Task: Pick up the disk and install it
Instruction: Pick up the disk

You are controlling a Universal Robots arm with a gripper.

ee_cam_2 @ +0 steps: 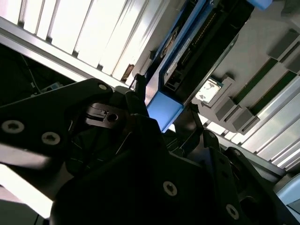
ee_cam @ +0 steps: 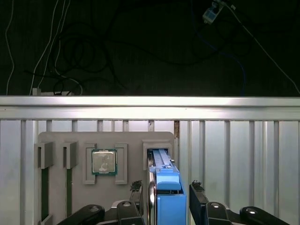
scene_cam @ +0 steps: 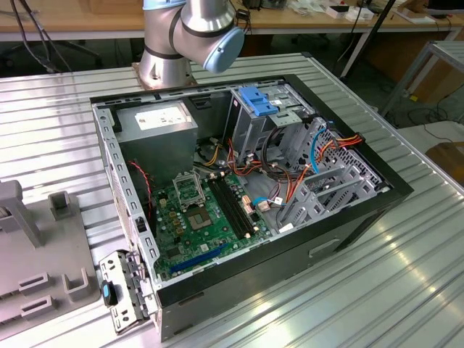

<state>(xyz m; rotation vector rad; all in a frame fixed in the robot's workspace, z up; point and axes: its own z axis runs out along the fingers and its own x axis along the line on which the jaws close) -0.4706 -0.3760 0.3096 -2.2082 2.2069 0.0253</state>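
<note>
Ribbed metal table; wooden bench behind; cables, possibly on floor.

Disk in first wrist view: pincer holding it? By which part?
Nothing held, it seems: the pincer straddles the disk across its blue-railed edge, a gap showing on each side; the disk stands in the grey fixture.

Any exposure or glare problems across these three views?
Second wrist view: ribbed aluminium table blown out white, foreground in deep shadow. First wrist view: upper half nearly black, glare band along the table's edge rail. Exterior view: evenly lit, mild reflections on the table.
</note>
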